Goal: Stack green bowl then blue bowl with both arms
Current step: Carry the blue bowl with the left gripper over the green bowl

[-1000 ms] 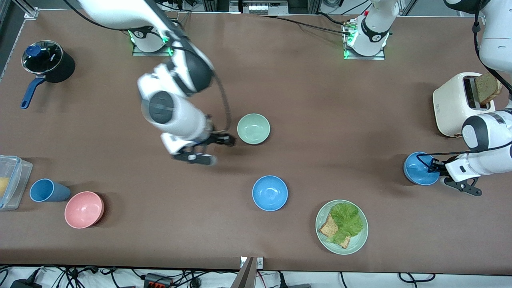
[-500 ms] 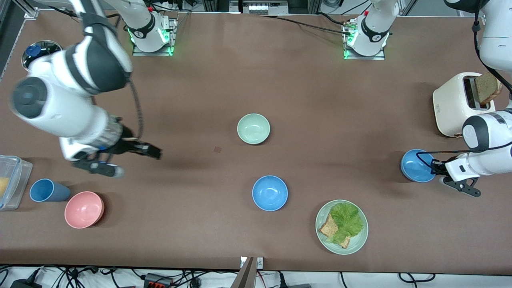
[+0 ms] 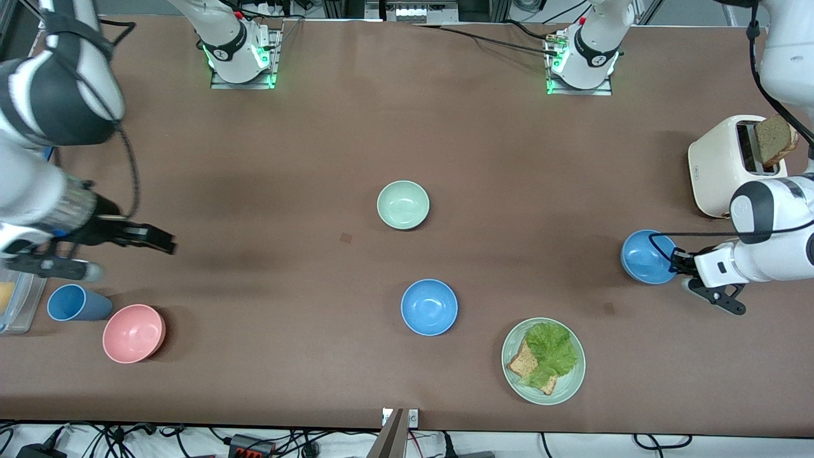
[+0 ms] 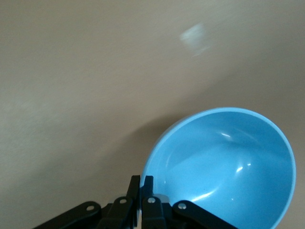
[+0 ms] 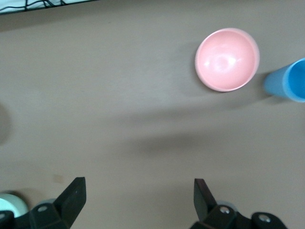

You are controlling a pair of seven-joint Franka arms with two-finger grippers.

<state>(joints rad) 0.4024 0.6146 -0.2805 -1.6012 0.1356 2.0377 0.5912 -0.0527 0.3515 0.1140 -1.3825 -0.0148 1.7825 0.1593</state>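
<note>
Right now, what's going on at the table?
The left gripper is shut on the rim of a blue bowl, near the toaster at its end of the table. The right gripper is open and empty above the table near the pink bowl. The green bowl sits mid-table with nothing stacked in it; a second blue bowl sits nearer the camera.

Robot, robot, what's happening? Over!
Left claw shut on blue bowl. Right claw open, empty. Green bowl sits alone, path unobstructed.

A robotics lab: bolted arm bases [image 3: 240,60], cables [image 3: 254,442] along table [image 3: 318,127].
</note>
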